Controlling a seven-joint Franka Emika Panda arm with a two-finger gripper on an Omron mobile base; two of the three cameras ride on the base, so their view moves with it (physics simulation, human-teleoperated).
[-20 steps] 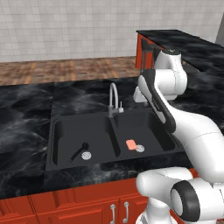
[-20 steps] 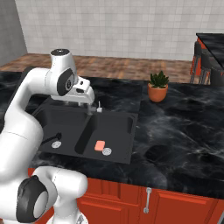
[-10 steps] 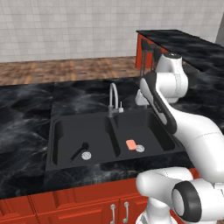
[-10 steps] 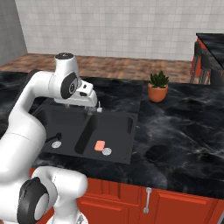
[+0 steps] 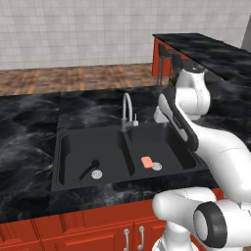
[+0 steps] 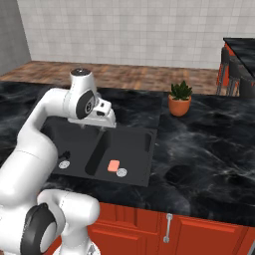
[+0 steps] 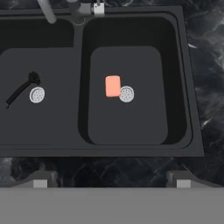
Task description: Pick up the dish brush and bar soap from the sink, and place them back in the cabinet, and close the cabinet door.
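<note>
The black double sink (image 7: 192, 131) lies straight below my hand. The salmon bar soap (image 7: 113, 86) rests flat in the right basin beside a round silver drain (image 7: 127, 93). In the left basin lies the black dish brush (image 7: 19, 89), its bristly head near the other drain. My gripper (image 7: 110, 181) hangs open high above the sink's near rim, with nothing between its fingers. From the base, the hand (image 5: 162, 115) hovers over the right basin, above the soap (image 5: 146, 161) and right of the brush (image 5: 89, 169). The soap (image 6: 113, 166) also lies below the hand (image 6: 102, 124). The cabinet and its door are below the sink.
A silver gooseneck faucet (image 5: 126, 110) stands behind the divider between the basins. A potted plant (image 6: 179, 98) sits on the black marble counter to the right. Red drawer fronts (image 6: 199, 234) run under the counter. Dark stools (image 6: 234, 74) stand by a raised bar.
The hand has shifted slightly over the sink and its jaws have spread wider. The brush and the soap have not moved.
</note>
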